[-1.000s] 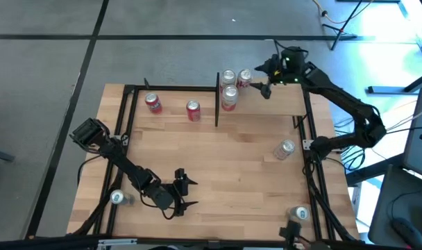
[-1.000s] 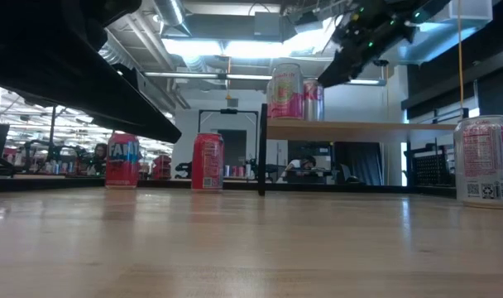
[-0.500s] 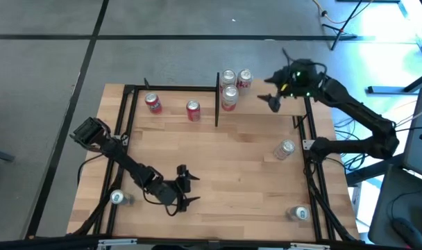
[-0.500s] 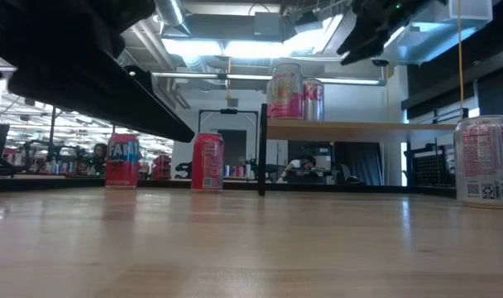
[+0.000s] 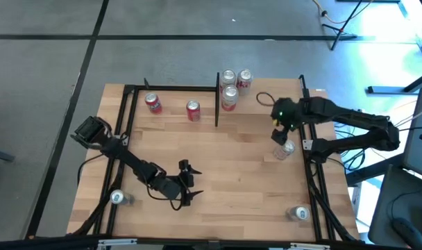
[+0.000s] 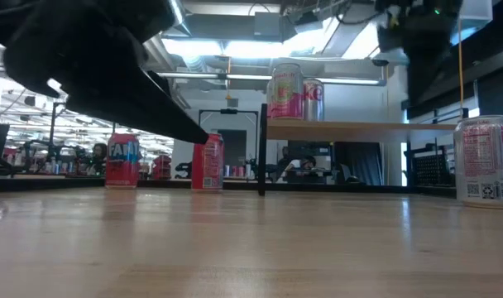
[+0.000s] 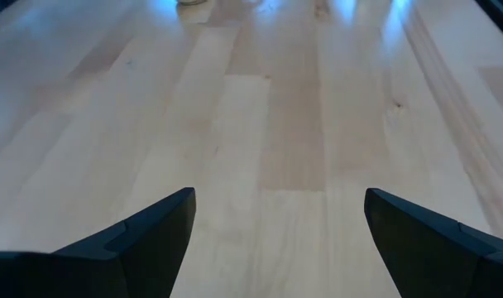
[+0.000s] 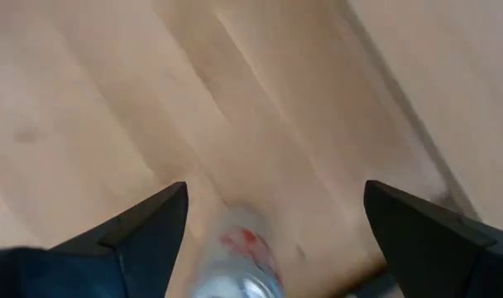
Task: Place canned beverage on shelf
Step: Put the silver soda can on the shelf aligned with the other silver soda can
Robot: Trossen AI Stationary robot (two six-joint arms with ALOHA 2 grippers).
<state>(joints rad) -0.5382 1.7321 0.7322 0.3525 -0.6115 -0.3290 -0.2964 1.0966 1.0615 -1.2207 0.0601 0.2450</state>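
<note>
L gripper sits low near the table's 7 o'clock, fingers spread, nothing between them, only bare table ahead. It's well apart from any loose can, so not the one to watch.

Mid-table: two red cans at 11 o'clock. The shelf at 1 o'clock already carries three cans.

R gripper hangs right over the silver can at 3 o'clock, fingers wide apart, holding nothing. The can stands upright, long axis vertical, just at the gripper's 5 o'clock. R arm is nearer by far; my guess is a straight drop, then close.
</note>
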